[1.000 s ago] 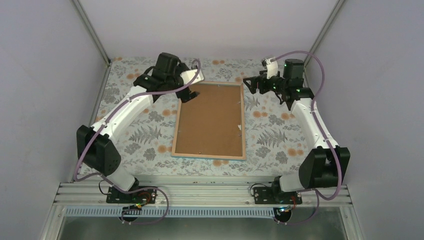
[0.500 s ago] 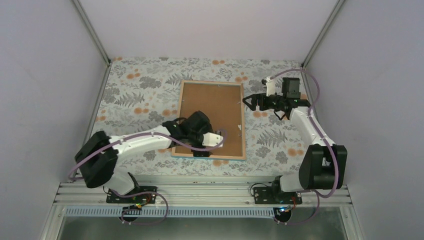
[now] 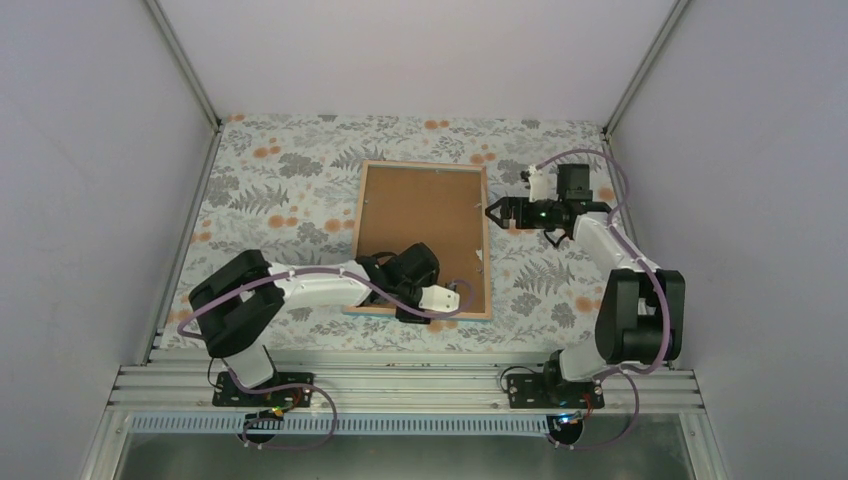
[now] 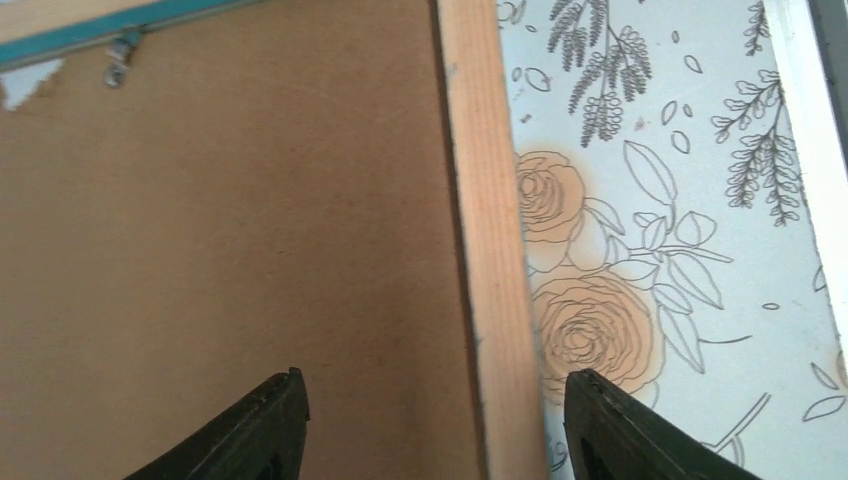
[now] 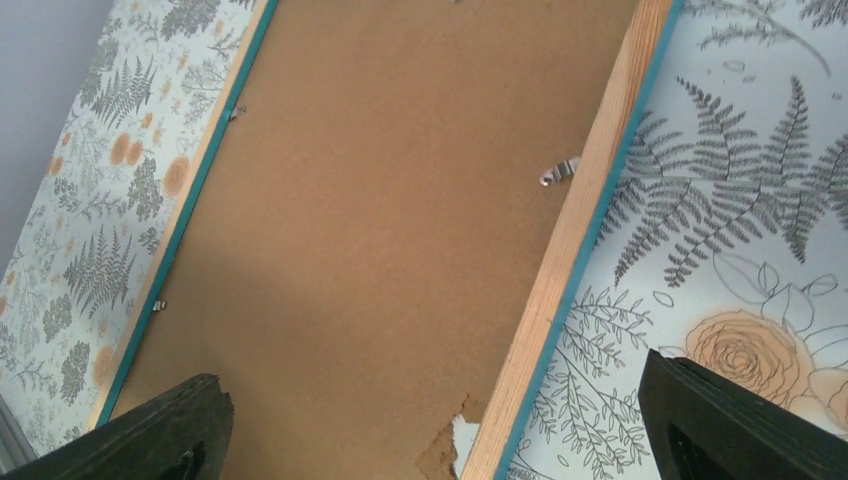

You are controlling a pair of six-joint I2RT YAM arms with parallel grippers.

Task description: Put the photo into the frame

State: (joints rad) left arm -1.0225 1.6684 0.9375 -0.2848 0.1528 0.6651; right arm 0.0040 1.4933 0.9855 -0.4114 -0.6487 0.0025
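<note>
The frame lies flat in the middle of the table, back side up. Its short end is close to the near edge of the table. A brown board fills it, so the front of the frame and anything under the board are hidden.

The left claw is open. It sits over the near end of the frame, toward the near right corner. In the left wrist view one finger is over the board and the other is over the flowery cloth, with the wood edge between them.

The right claw is open wide too. It hangs just beside the right side of the frame. Only its finger tips show in its own view. A little metal clip and a torn white spot show by that side.
</note>
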